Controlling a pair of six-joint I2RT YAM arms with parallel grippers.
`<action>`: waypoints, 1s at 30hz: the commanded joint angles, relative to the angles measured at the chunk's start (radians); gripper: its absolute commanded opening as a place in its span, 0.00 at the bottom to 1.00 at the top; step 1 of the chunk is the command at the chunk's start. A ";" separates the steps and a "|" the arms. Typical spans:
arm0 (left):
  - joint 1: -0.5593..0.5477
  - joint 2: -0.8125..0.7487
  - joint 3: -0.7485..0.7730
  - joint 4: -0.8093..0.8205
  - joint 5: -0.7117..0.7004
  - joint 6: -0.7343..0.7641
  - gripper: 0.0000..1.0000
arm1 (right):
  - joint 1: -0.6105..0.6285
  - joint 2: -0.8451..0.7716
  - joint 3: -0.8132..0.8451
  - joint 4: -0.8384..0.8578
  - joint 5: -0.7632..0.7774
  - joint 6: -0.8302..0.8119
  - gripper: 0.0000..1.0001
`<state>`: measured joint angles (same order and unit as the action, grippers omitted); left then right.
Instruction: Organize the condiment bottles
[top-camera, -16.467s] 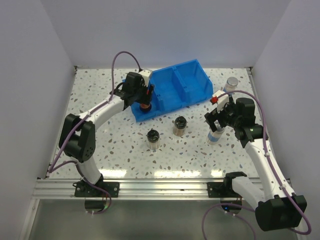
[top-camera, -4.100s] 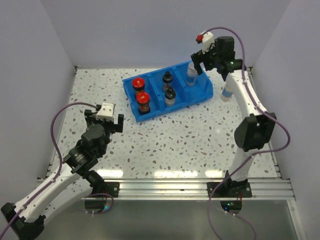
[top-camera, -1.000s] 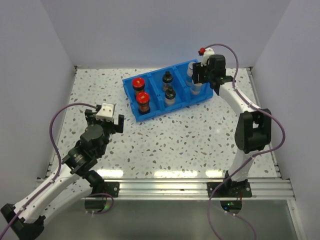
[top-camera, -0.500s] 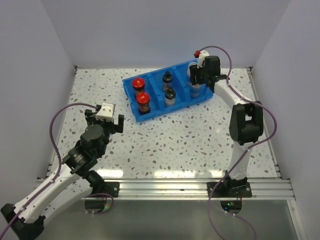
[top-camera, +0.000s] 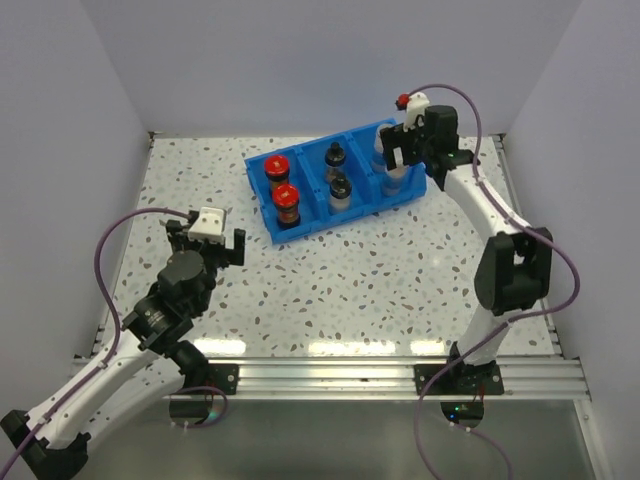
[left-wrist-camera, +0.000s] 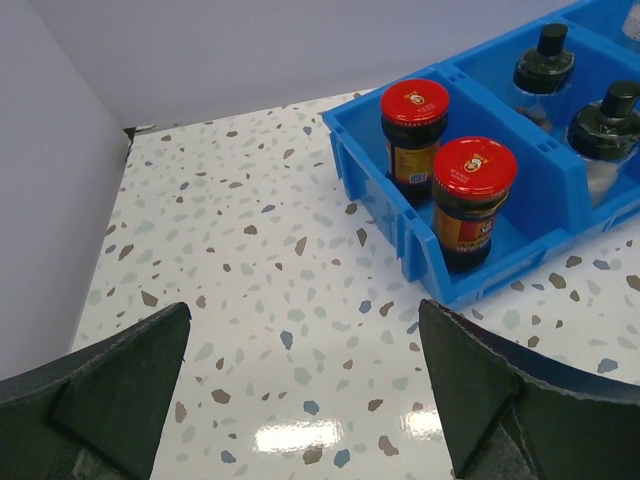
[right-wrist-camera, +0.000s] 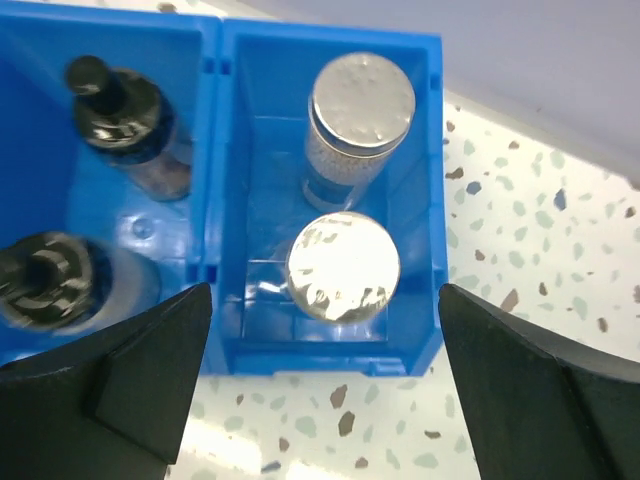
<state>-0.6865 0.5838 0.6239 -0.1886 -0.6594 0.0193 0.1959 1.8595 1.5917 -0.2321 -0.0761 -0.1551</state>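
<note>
We see a blue plastic bin with smooth walls and three boxy pockets in a row. It sits on a shiny white table sprinkled with little brown, grey and blue specks. All six jars stand up straight inside the bin, two in each pocket. In the left pocket we find the near red-capped jar and, close behind it, the far red-capped jar. Both are round and dark, with flat glossy red lids and orange-yellow labels. In the middle pocket stand the near black-capped jar and the far black-capped jar, made of clear glass with knobby black tops. In the right pocket are the near silver-capped jar and the far silver-capped jar just behind it. Their round lids are silvery and a bit crinkly, and they shine back the light. The right gripper hangs over that right pocket. Its two dark, dull, wedge-shaped fingers are spread wide, one on each side of the near silver-capped jar, touching nothing. The left gripper sits high over the table, well apart from the bin, facing the red lids. Its fingers are spread wide too and hold nothing.
</note>
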 joint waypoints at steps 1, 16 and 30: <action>0.005 -0.016 -0.001 0.018 -0.013 -0.005 1.00 | 0.002 -0.238 -0.062 -0.026 -0.080 -0.075 0.99; 0.004 -0.032 -0.015 0.041 0.017 -0.013 1.00 | -0.018 -0.906 -0.554 -0.124 0.151 0.055 0.99; 0.005 0.004 -0.015 0.035 0.023 -0.012 1.00 | -0.056 -1.215 -0.774 -0.127 0.516 0.120 0.98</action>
<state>-0.6865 0.5854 0.6090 -0.1875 -0.6399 0.0181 0.1486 0.6567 0.8452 -0.3737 0.3317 -0.0666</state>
